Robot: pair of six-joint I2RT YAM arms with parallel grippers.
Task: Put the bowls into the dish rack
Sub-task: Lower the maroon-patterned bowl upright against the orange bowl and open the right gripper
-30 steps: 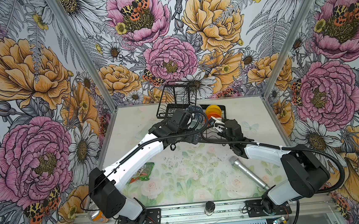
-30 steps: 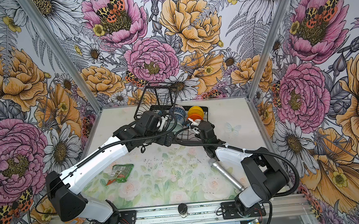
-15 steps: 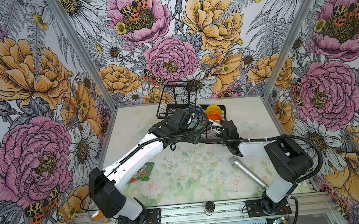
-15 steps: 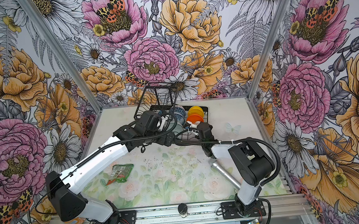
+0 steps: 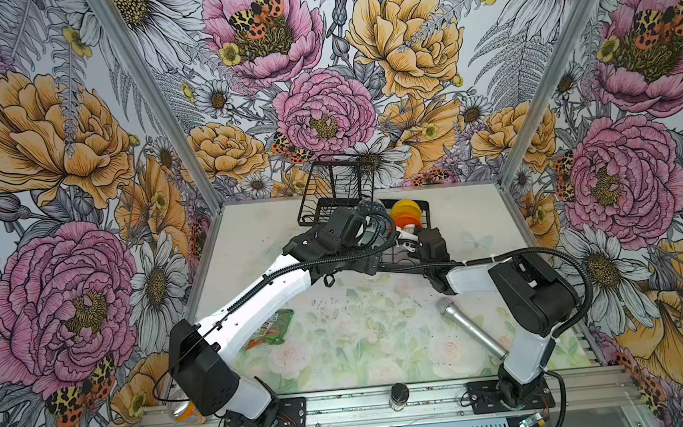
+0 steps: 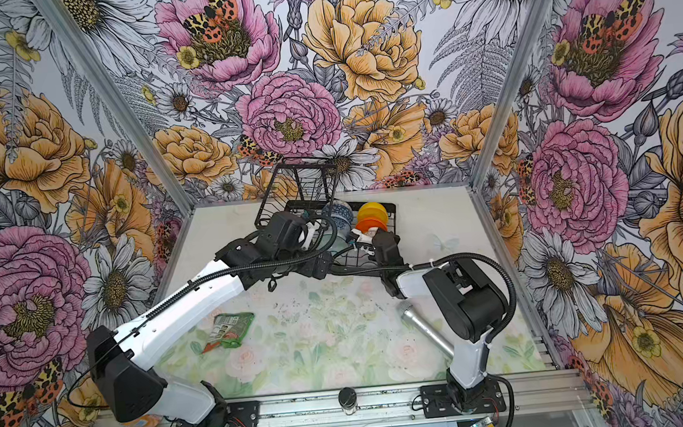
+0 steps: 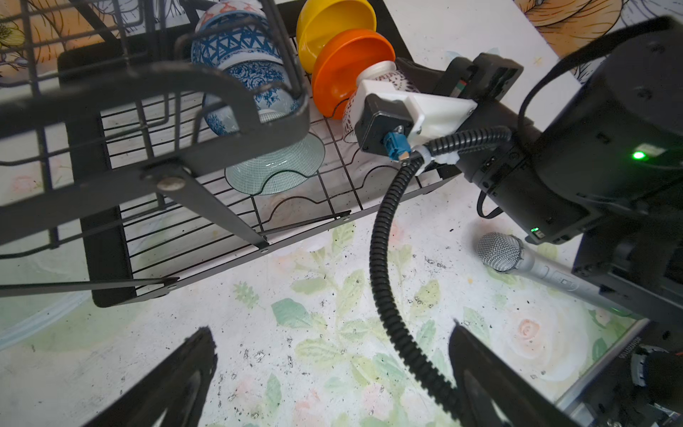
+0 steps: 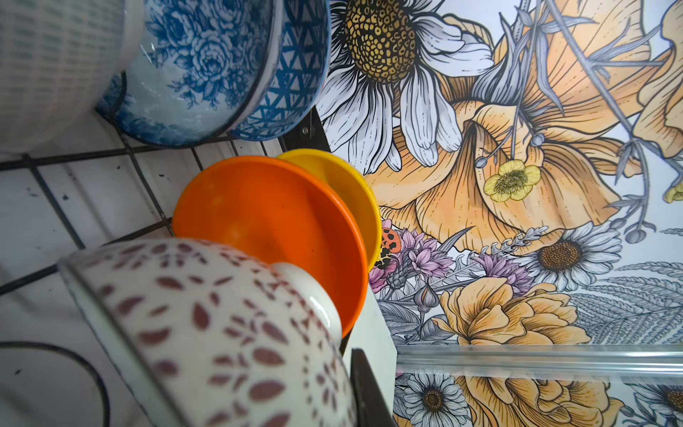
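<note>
Evidently loading is at its last item. Five bowls stand on edge in the dish rack (image 7: 105, 251) at the back of the desk (image 7: 332, 281). The blue geometric bowl (image 7: 236, 44), floral bowl (image 7: 258, 83) and mint bowl (image 7: 281, 172) form one row beneath the upper basket. The yellow bowl (image 7: 332, 22) and orange bowl (image 7: 347, 63) nest alongside, and the wire slots keep them all upright. The lattice bowl (image 8: 207, 325) is tilted with its foot against the orange bowl, apparently being seated there.

Right claw (image 5: 407, 235): clenched on that bowl's rim, as best I can judge.

Left claw (image 7: 330, 327): spread fully, empty, hovering over bare desk before the rack.
</note>
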